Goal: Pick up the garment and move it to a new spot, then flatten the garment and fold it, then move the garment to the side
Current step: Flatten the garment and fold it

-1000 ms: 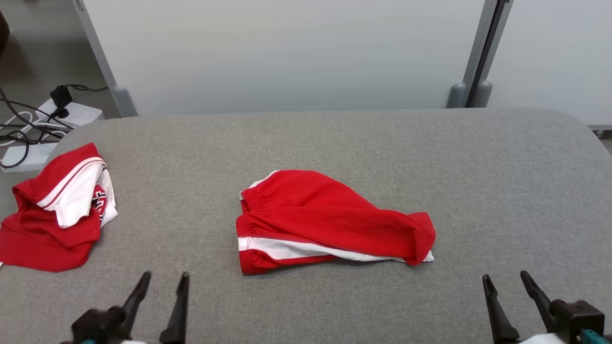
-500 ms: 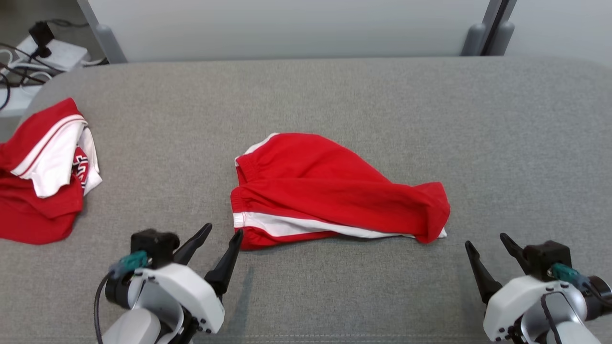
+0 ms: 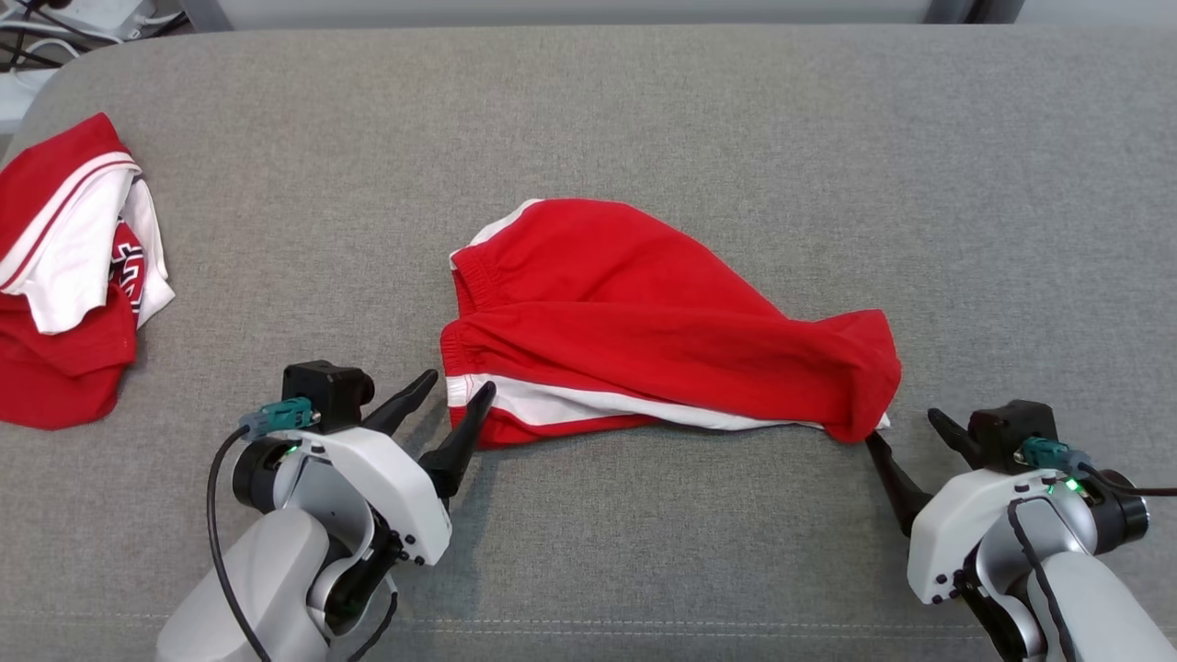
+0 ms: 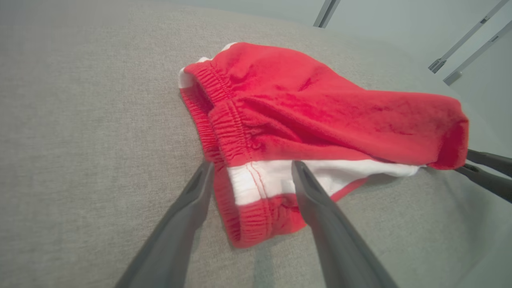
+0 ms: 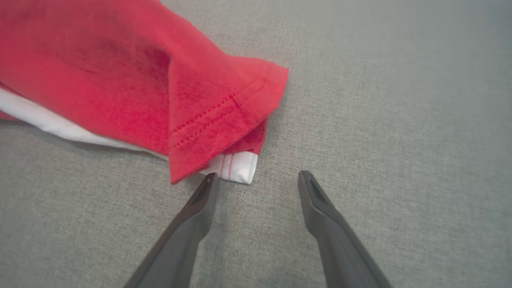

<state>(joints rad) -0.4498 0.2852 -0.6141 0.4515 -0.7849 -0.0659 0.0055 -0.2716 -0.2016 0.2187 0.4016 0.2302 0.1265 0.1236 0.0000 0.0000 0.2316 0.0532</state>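
The garment (image 3: 644, 322) is a pair of red shorts with a white side stripe, lying crumpled in the middle of the grey padded table (image 3: 644, 110). My left gripper (image 3: 457, 387) is open at the waistband corner (image 4: 248, 192), one finger on each side of the white stripe end. My right gripper (image 3: 901, 428) is open just off the hem corner (image 5: 236, 168) at the garment's right end, its left finger beside the white tip. Nothing is held.
A second red and white garment (image 3: 64, 276) lies bunched at the table's left edge. Power strips and cables (image 3: 55, 18) sit on the floor beyond the far left corner. Bare grey surface surrounds the shorts.
Both grippers have come forward from the near edge to the two ends of the shorts. The head camera tilted down, so the whole scene shifted upward. The shorts lie as before.
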